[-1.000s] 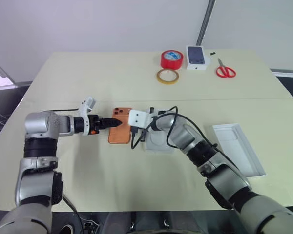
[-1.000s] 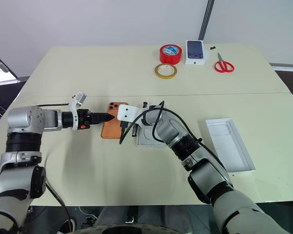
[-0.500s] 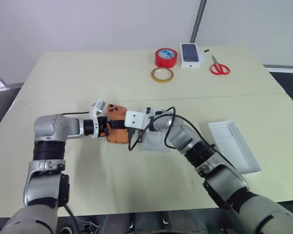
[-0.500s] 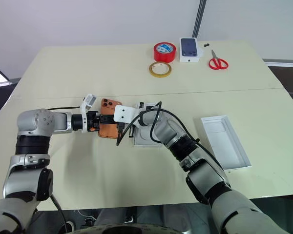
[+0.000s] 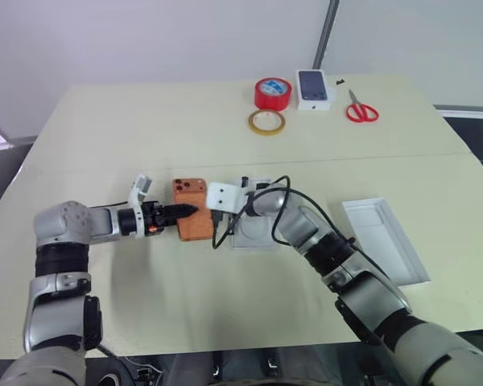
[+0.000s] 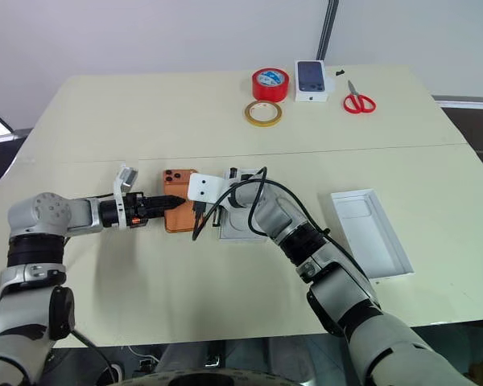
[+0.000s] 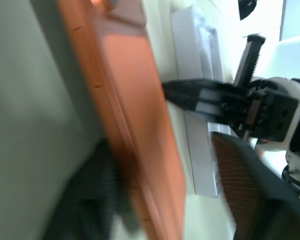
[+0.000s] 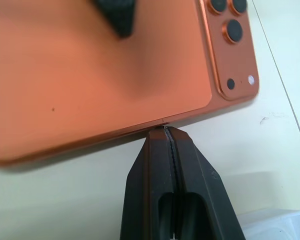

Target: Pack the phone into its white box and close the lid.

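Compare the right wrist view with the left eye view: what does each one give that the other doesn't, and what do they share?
Right wrist view: the right gripper is shut, its tips pressed against the phone's long edge, and the camera lenses are sharp.

Left eye view: the left gripper at the phone's opposite side, the lid to the right, and, at the table's far edge, red tape, yellow tape, scissors and a printed box.

Shared: the phone back-up, the right gripper, the white box beside them.
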Robot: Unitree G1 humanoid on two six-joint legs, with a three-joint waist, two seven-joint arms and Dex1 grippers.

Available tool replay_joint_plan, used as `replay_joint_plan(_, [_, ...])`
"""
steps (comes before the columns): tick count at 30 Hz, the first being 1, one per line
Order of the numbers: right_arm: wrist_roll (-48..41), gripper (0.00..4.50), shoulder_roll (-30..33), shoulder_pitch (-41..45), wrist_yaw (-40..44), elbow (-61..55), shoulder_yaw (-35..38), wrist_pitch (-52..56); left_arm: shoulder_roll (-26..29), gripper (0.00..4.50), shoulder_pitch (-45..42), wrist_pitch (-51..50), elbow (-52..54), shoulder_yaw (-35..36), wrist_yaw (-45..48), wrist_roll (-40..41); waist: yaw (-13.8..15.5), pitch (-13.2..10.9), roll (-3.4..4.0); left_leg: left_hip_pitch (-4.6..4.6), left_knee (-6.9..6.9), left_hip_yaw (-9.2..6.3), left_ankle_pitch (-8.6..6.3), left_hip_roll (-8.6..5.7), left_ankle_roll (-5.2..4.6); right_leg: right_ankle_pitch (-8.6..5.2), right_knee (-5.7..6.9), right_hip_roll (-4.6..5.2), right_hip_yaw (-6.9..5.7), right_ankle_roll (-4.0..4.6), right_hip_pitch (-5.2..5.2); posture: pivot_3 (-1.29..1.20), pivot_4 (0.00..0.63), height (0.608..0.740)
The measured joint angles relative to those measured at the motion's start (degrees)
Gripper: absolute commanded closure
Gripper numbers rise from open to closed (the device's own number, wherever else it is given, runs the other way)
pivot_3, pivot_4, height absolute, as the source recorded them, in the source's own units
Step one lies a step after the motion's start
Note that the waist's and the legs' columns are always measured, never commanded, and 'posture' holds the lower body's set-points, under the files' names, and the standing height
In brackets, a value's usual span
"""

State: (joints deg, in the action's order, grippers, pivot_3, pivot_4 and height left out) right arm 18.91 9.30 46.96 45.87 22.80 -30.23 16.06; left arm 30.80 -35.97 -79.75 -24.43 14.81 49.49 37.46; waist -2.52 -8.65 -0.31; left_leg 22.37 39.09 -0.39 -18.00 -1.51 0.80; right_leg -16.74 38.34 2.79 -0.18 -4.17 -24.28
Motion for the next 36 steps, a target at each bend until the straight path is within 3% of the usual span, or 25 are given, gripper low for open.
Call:
replay_joint_plan(8, [0.0, 4.50, 0.3, -0.1, 0.1, -0.4, 0.0, 0.5, -1.1, 1.71, 0.1, 0.4, -1.8, 0.8, 0.1, 1.2, 0.1, 0.0, 0.00, 0.00, 0.01, 0.00, 0.00, 0.00, 0.00, 0.00, 0.00, 0.00, 0.00, 0.00, 0.01, 0.00, 0.150, 0.740])
replay_joint_plan(11, [0.0, 4.50, 0.4, -0.6, 0.0, -1.0, 0.0, 0.6, -1.4, 2.52, 0.1, 0.4, -2.8, 1.0, -0.3, 1.5, 0.1, 0.0, 0.00, 0.00, 0.01, 0.00, 0.00, 0.00, 0.00, 0.00, 0.00, 0.01, 0.00, 0.00, 0.01, 0.00, 0.150, 0.740])
replay_joint_plan(14, [0.0, 4.50, 0.5, -0.7, -0.1, -1.1, 0.0, 0.7, -2.1, 4.03, 0.2, -0.1, -3.9, 1.9, -0.8, 2.2, 0.1, 0.0, 0.00, 0.00, 0.01, 0.00, 0.00, 0.00, 0.00, 0.00, 0.01, 0.00, 0.00, 0.00, 0.01, 0.00, 0.150, 0.740])
replay_joint_plan(21, [0.0, 4.50, 0.6, -0.8, -0.2, -1.2, 0.0, 0.8, -1.9, 4.03, 0.1, -1.0, -4.0, 2.4, -1.0, 3.3, 0.0, 0.0, 0.04, -0.01, 0.01, 0.00, 0.01, 0.00, 0.01, 0.00, 0.07, 0.01, 0.00, 0.00, 0.00, 0.00, 0.150, 0.740])
replay_joint_plan(23, [-0.1, 4.50, 0.6, -0.8, -0.3, -1.2, 0.1, 0.6, -1.9, 4.50, 0.1, -1.2, -4.0, 2.6, -1.0, 3.5, 0.0, 0.0, 0.04, -0.01, 0.01, 0.00, 0.01, 0.00, 0.01, 0.00, 0.06, 0.01, 0.00, 0.00, 0.00, 0.00, 0.150, 0.740])
replay_joint_plan(26, [-0.6, 4.50, 0.6, -1.1, -0.3, -1.4, 0.4, 0.1, -1.9, 4.50, 0.1, -1.3, -4.2, 2.9, -1.1, 3.8, 0.0, 0.0, 0.04, -0.01, 0.01, 0.00, 0.01, 0.00, 0.01, 0.00, 0.06, 0.01, 0.00, 0.00, -0.01, 0.00, 0.150, 0.740])
replay_joint_plan(35, [-10.6, 4.50, -0.4, -3.9, -0.4, -6.3, 9.5, -1.5, -1.8, 4.50, 0.1, -2.3, -6.3, 5.8, -1.1, 5.7, 0.0, 0.0, 0.01, 0.02, 0.00, 0.00, 0.01, 0.00, 0.01, 0.00, 0.07, 0.00, 0.00, 0.00, -0.05, 0.00, 0.150, 0.740])
replay_joint_plan(36, [-12.7, 4.25, -0.5, -4.0, 0.0, -7.2, 11.2, -1.4, -1.8, 4.50, 0.1, -2.6, -6.5, 6.4, -1.1, 6.0, 0.0, 0.0, -0.01, 0.05, 0.00, 0.00, 0.01, 0.00, 0.01, 0.00, 0.06, 0.00, 0.00, 0.00, -0.08, 0.00, 0.150, 0.740])
